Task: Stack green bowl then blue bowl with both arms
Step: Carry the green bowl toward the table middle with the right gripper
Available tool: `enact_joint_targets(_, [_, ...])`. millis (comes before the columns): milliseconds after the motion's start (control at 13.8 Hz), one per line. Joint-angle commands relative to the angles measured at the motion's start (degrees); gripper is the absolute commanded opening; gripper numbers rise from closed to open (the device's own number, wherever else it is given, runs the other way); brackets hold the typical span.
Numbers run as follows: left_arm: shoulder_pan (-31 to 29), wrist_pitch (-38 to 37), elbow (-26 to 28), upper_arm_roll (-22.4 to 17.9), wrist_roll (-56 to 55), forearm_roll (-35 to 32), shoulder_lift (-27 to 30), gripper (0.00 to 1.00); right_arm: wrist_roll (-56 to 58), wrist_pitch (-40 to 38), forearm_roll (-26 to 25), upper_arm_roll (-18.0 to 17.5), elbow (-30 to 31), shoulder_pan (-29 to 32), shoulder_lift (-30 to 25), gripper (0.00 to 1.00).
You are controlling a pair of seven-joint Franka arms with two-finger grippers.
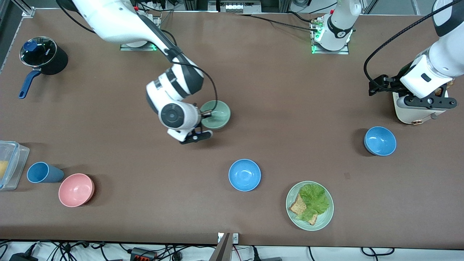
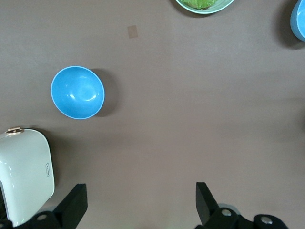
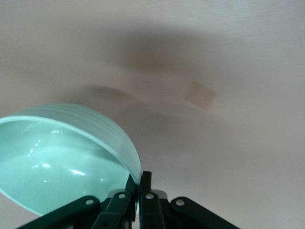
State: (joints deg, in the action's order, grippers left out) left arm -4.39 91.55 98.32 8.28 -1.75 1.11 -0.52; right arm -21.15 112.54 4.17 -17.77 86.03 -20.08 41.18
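The green bowl (image 1: 217,114) is in the middle of the table, farther from the front camera than the nearer blue bowl (image 1: 244,175). My right gripper (image 1: 204,116) is shut on its rim. In the right wrist view the fingers (image 3: 140,180) pinch the wall of the green bowl (image 3: 62,157), which hangs tilted. A second blue bowl (image 1: 380,141) stands toward the left arm's end and shows in the left wrist view (image 2: 77,92). My left gripper (image 1: 426,103) is open and empty (image 2: 138,210), up over the table beside a white appliance.
A white appliance (image 1: 413,114) stands under the left hand. A pale-green plate (image 1: 324,221) with bread and lettuce lies near the front edge. A pink bowl (image 1: 76,189), a blue cup (image 1: 43,173), a clear container (image 1: 11,163) and a black pot (image 1: 45,56) are at the right arm's end.
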Motion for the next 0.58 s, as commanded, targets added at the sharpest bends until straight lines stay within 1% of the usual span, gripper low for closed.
enact_joint_targets(0, [-0.4,-1.3,-1.8,-0.5,0.4,0.0,-1.1,1.0,-4.8,2.8,1.3,0.3,-2.0,-2.7,2.4,0.0])
enact_joint_targets(290, [-4.0,-0.9,-2.4,-0.5,0.5,-0.1,-5.8,1.0,-9.4,2.9,0.8,0.4,-2.4,-5.3,3.8,0.0])
enact_joint_targets(434, [-6.2,-0.8,-3.5,-0.5,0.8,-2.1,-9.6,1.0,-9.6,2.8,0.6,0.5,-2.2,-5.3,4.0,0.0])
enact_joint_targets(507, [-6.9,-0.7,-3.6,-0.5,1.6,-2.6,-10.5,1.0,-9.6,2.5,0.6,0.5,-1.9,-5.3,4.1,0.0])
